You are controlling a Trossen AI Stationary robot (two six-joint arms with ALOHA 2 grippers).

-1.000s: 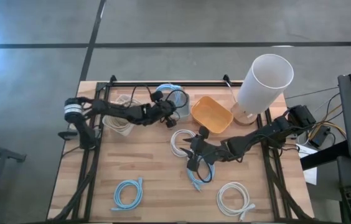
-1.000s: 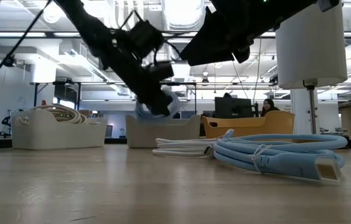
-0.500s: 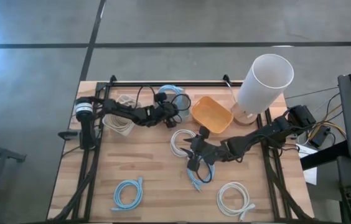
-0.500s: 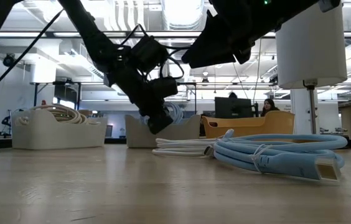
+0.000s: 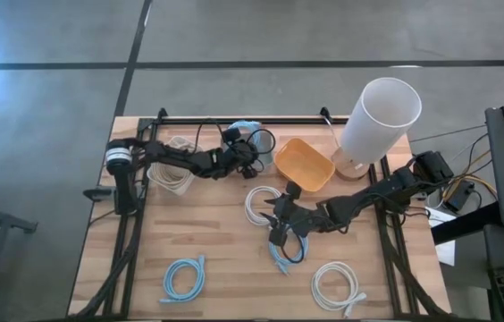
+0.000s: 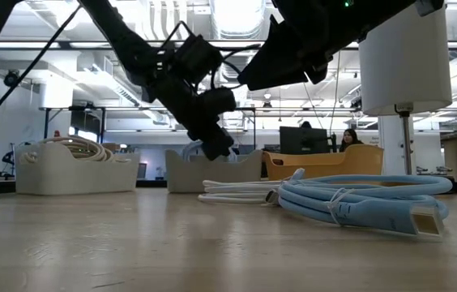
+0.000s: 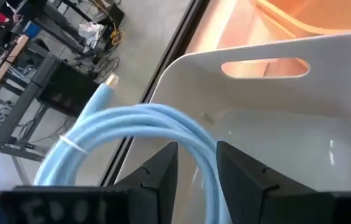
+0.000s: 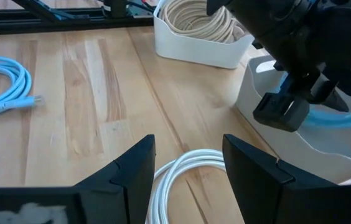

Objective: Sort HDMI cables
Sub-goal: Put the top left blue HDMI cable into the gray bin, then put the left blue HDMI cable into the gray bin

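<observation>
My left gripper (image 5: 250, 150) is part open and has let go of a light blue cable coil (image 7: 144, 124) over a white bin (image 5: 265, 143) at the far middle of the table. My right gripper (image 5: 277, 224) is open and raised (image 6: 293, 49). Its fingers stand over a white coil (image 8: 185, 168) without touching it. Beside that white coil (image 5: 261, 204) lies a light blue coil (image 5: 284, 252). Another light blue coil (image 5: 183, 277) and another white coil (image 5: 335, 284) lie near the front edge. Beige coils (image 5: 173, 174) lie in a second white bin. My left gripper no longer pinches the strands of the light blue coil (image 7: 205, 163) between its two fingers, which lie across the strands. The coil is down in the white bin, leaning on its side, and stands out beyond the fingers. Its plug end (image 7: 104, 84) sticks out past the bin's rim.
An orange bin (image 5: 304, 163) stands right of the white bin. A tall white cylinder on a stand (image 5: 377, 114) is at the far right. Bare wood shows at the table's middle left (image 5: 198, 224). People sit in the room behind (image 6: 346, 138).
My left gripper has gone a little toward the table's far and right edges with the light blue coil. It dipped and rose again over the white bin. It has opened and let go of the coil.
</observation>
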